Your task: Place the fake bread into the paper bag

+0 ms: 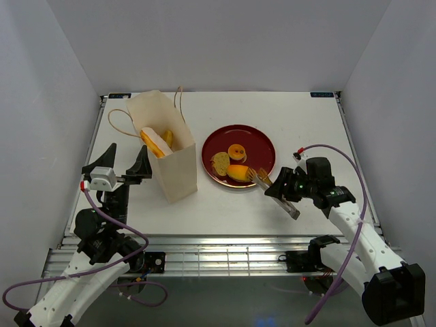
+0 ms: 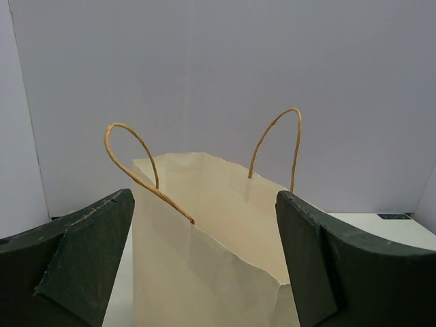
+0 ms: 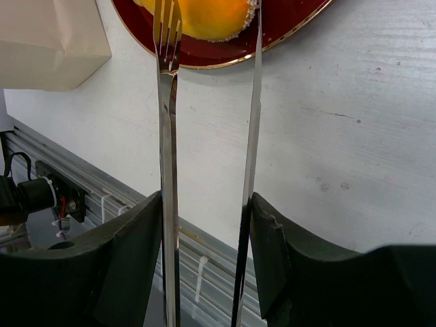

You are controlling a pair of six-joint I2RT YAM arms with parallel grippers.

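Note:
The paper bag [image 1: 170, 160] stands upright, left of centre, mouth open, with yellow bread pieces [image 1: 157, 142] showing inside. The dark-red plate [image 1: 262, 146] holds a ring donut [image 1: 236, 150], a slice [image 1: 220, 162] and an orange roll [image 1: 238, 172]. My right gripper [image 1: 276, 185] holds metal tongs [image 1: 262, 180]; in the right wrist view [image 3: 204, 199] the tongs' arms [image 3: 167, 136] straddle the roll [image 3: 211, 17] at the plate's near rim [image 3: 293, 20]. My left gripper [image 1: 122, 163] is open and empty just left of the bag [image 2: 204, 259], its fingers [image 2: 88, 252] spread wide.
The bag's cord handles [image 2: 139, 153] stick up above its rim. The table's front edge and metal rail [image 1: 218, 242] lie on the near side of my right gripper. White walls enclose the table on three sides.

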